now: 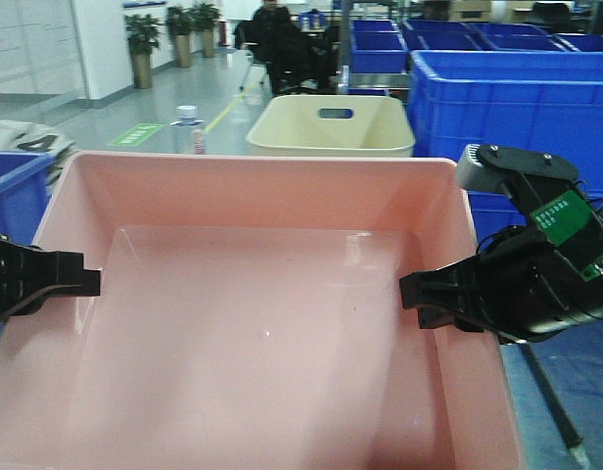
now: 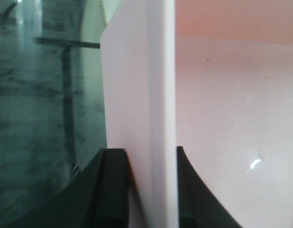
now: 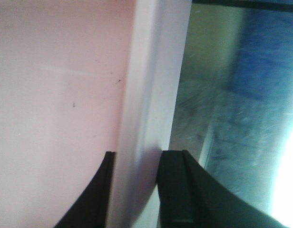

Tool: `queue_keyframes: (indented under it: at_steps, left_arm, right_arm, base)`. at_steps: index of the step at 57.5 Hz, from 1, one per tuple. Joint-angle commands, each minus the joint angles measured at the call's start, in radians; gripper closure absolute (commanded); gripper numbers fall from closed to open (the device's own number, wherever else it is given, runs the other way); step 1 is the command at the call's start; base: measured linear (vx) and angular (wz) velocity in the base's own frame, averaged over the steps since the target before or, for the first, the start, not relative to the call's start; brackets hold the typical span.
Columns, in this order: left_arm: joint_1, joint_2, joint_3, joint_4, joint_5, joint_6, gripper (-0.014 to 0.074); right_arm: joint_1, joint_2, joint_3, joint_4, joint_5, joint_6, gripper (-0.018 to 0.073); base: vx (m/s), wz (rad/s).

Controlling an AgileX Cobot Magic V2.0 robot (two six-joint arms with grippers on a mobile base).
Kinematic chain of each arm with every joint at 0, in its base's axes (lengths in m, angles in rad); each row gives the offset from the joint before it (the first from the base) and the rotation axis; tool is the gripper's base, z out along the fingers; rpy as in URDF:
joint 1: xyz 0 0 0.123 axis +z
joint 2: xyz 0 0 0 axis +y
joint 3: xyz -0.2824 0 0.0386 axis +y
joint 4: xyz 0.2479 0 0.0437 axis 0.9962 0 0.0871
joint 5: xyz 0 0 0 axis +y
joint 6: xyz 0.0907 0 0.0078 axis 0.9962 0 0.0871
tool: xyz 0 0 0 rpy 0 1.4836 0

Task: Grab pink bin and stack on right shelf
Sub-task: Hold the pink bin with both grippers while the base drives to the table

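Note:
The pink bin (image 1: 262, 343) fills the front view, held level between my two grippers. My left gripper (image 1: 86, 279) is shut on its left wall, one finger inside and one outside, as the left wrist view (image 2: 149, 152) shows on the bin wall (image 2: 137, 95). My right gripper (image 1: 414, 294) is shut on the right wall in the same way, which the right wrist view (image 3: 137, 154) shows on the bin wall (image 3: 146, 85). Below the bin's right side lies a blue and teal surface, with a dark bar across it.
A cream bin (image 1: 331, 127) with a handle slot stands just behind the pink bin. Big blue crates (image 1: 507, 98) stand at the right and back, and another (image 1: 8, 186) at the left. A water bottle (image 1: 189, 127) stands at the back left. A dark greenish surface with black lines (image 2: 42, 118) lies under the bin's left side.

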State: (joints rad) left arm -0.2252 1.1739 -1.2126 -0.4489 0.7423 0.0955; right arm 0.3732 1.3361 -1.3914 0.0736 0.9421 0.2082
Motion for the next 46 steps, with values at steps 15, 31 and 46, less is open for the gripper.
queue_keyframes:
  at_steps: [15, 31, 46]
  left_arm:
    - [-0.016, -0.036, -0.047, -0.132, -0.093, -0.019, 0.0598]
    - [-0.016, -0.036, -0.047, -0.132, -0.093, -0.019, 0.0598]
    - [-0.016, -0.036, -0.047, -0.132, -0.093, -0.019, 0.0598]
  right_arm:
    - [-0.005, -0.024, -0.031, 0.012, -0.073, 0.001, 0.0568]
    - [-0.005, -0.024, -0.031, 0.012, -0.073, 0.001, 0.0568]
    - [-0.005, -0.024, -0.031, 0.012, -0.074, 0.001, 0.0568]
  base:
    - [0.14, -0.18]
    - [0.08, -0.04]
    - [0.02, -0.04]
